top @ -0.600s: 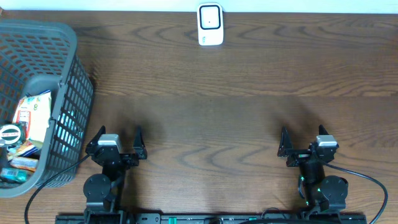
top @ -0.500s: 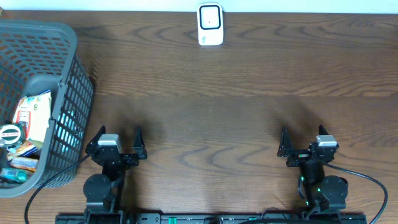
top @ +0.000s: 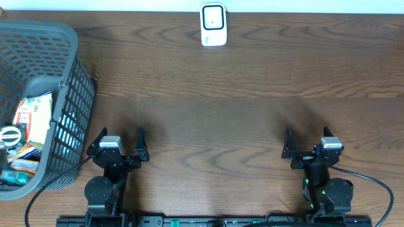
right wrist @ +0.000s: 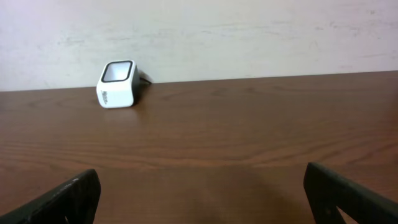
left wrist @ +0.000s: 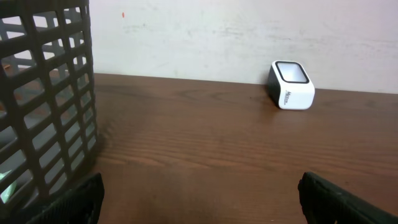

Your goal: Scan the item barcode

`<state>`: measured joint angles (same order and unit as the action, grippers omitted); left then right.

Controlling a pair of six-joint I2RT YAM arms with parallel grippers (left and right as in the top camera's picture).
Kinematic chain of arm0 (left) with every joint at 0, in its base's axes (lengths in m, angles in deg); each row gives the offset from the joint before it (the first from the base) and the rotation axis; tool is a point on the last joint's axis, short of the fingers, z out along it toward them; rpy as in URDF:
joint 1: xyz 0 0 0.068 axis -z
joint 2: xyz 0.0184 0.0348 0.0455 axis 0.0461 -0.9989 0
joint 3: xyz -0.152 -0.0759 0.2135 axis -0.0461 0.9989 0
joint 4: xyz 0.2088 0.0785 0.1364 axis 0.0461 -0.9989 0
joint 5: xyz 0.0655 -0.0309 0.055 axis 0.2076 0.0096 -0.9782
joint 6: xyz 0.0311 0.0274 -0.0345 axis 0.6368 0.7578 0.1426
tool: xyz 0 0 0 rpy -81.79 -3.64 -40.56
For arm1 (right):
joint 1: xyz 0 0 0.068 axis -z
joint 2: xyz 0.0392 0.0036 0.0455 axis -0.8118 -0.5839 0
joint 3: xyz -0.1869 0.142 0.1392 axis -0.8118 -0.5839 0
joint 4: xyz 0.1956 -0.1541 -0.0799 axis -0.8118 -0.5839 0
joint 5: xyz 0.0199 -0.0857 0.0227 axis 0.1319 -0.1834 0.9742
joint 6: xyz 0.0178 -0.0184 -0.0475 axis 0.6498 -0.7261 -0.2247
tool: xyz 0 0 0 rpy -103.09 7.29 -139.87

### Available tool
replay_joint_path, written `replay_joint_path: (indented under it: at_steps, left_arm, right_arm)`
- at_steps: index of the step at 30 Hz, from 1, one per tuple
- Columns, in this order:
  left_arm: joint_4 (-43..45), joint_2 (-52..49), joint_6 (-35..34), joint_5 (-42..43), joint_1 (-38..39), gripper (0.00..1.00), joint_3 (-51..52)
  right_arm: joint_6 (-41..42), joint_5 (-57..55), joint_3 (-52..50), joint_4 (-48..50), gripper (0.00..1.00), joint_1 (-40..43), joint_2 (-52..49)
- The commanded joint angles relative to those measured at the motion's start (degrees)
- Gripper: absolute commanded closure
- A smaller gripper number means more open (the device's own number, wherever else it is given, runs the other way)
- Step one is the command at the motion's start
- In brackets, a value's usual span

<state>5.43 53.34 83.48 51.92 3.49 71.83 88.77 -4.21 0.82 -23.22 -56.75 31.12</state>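
A white barcode scanner with a dark window stands at the table's far edge, also seen from the left wrist as the scanner and from the right wrist as the scanner. Several packaged items lie inside a grey mesh basket at the left. My left gripper rests open near the front edge, just right of the basket, with nothing between its fingers. At the front right, my right gripper is also open and empty, fingers wide apart.
The basket wall fills the left side of the left wrist view. A pale wall runs behind the table's far edge. Bare dark wood table lies between the grippers and the scanner.
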Motion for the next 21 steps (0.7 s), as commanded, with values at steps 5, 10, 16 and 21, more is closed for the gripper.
replay_joint_path:
  at_steps: [5,10,16,21]
  left_arm:
    - [-2.1,0.4,0.7,1.6,-0.3,0.02,0.9]
    - [-2.1,0.4,0.7,1.6,-0.3,0.02,0.9]
    - [-2.1,0.4,0.7,1.6,-0.3,0.02,0.9]
    - [-2.1,0.4,0.7,1.6,-0.3,0.02,0.9]
  right_arm:
    - [-0.9,-0.1,-0.1,-0.2,0.01,0.0,0.3]
    - [-0.9,-0.1,-0.1,-0.2,0.01,0.0,0.3]
    - [-0.9,-0.1,-0.1,-0.2,0.01,0.0,0.3]
    - [-0.9,-0.1,-0.1,-0.2,0.01,0.0,0.3]
